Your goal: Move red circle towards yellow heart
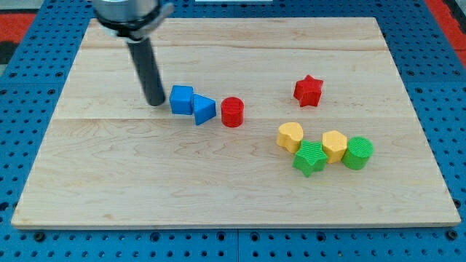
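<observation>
The red circle sits near the board's middle. The yellow heart lies to its right and a little toward the view's bottom, with a gap between them. My tip rests on the board at the view's left of the blue cube, close to it. The blue triangle lies between the blue cube and the red circle, touching the cube.
A red star sits at the upper right. A green star, a yellow hexagon and a green circle cluster right of the yellow heart. The wooden board ends on a blue pegboard surround.
</observation>
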You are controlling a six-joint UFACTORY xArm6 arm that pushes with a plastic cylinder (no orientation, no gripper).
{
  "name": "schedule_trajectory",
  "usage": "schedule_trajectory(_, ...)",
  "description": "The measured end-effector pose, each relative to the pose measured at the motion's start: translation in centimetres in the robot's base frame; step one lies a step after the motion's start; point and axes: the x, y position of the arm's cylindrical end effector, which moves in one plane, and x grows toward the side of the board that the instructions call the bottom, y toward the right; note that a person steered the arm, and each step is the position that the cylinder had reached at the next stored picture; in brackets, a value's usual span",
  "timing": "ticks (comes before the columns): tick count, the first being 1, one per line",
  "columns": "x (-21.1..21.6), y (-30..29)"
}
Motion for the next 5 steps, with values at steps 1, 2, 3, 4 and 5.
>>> schedule_trajectory(1, 0.0, 3.5)
schedule_trajectory(2, 0.0, 5.4)
schedule_trajectory(3, 1.2, 6.9)
schedule_trajectory(4, 2.4, 6.5)
schedule_trajectory(5, 2.4, 7.5)
